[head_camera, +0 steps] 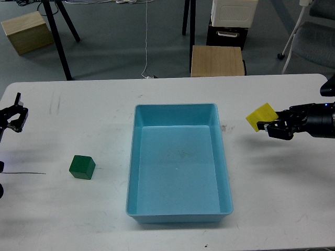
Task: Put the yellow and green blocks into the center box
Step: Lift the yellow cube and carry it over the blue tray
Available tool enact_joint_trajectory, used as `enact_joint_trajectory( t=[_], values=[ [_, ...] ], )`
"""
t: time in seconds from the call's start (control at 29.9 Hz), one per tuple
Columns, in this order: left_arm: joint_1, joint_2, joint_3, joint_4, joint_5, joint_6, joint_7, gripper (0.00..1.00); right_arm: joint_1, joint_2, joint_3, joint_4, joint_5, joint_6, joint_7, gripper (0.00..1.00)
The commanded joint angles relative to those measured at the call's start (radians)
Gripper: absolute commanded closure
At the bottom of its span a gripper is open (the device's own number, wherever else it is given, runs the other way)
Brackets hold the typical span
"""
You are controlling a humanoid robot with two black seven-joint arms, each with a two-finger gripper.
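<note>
Right arm point(319, 119) cut off at right edge, left end effector point(14, 112) small, fingers indistinct

Even, bright overhead light washes the white worktop point(167, 89) with mild glare. Shadows are soft and faint, spreading toward 6 o'clock beneath the right arm at 3 o'clock. Focus is sharp; edges bow slightly.

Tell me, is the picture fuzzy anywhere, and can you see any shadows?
In the head view most things look sharp: the blue box and green block have crisp edges. The yellow block in the right gripper looks slightly soft. Faint shadows lie on the white table, beside the green block and under the right arm. No strong glare shows.
</note>
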Motion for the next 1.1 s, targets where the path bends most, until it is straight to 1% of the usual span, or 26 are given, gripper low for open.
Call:
enact_joint_trajectory(
  t=[0.0,0.1,0.17,0.3,0.4,0.5,0.6,0.73,0.9,1.07],
  values=[
    [0.001,0.000,0.000,0.000,0.000,0.000,0.000,0.00,0.083,0.008,0.003,0.065,0.177,0.011,0.000,0.70],
    [0.001,0.000,0.000,-0.001,0.000,0.000,-0.001,0.00,0.134,0.014,-0.020,0.067,0.202,0.025,0.000,0.70],
    [0.001,0.000,0.000,-0.001,0.000,0.000,-0.001,0.00,0.181,0.047,-0.081,0.062,0.196,0.057,0.000,0.70],
    [0.001,0.000,0.000,-0.001,-0.002,0.000,-0.001,0.00,0.269,0.101,-0.209,0.056,0.196,0.065,0.000,0.70],
    [0.003,0.000,-0.001,-0.001,0.000,0.000,-0.001,0.00,0.299,0.148,-0.261,-0.005,0.196,0.069,0.000,0.70],
    [0.003,-0.002,-0.001,-0.001,-0.002,0.000,-0.001,0.00,0.330,0.266,-0.310,-0.077,0.193,0.074,0.000,0.70],
    [0.003,-0.002,-0.001,-0.001,0.000,0.000,-0.001,0.00,0.381,0.343,-0.384,-0.132,0.193,0.079,0.000,0.70],
    [0.003,0.000,-0.004,-0.001,-0.002,0.000,-0.001,0.00,0.437,0.412,-0.460,-0.204,0.193,0.079,0.000,0.70],
    [0.003,-0.002,-0.011,-0.001,-0.002,0.000,-0.001,0.00,0.456,0.521,-0.494,-0.266,0.193,0.094,0.000,0.69],
    [0.001,0.000,-0.011,-0.001,-0.002,0.000,-0.001,0.00,0.458,0.564,-0.542,-0.307,0.193,0.106,0.000,0.69]
  ],
)
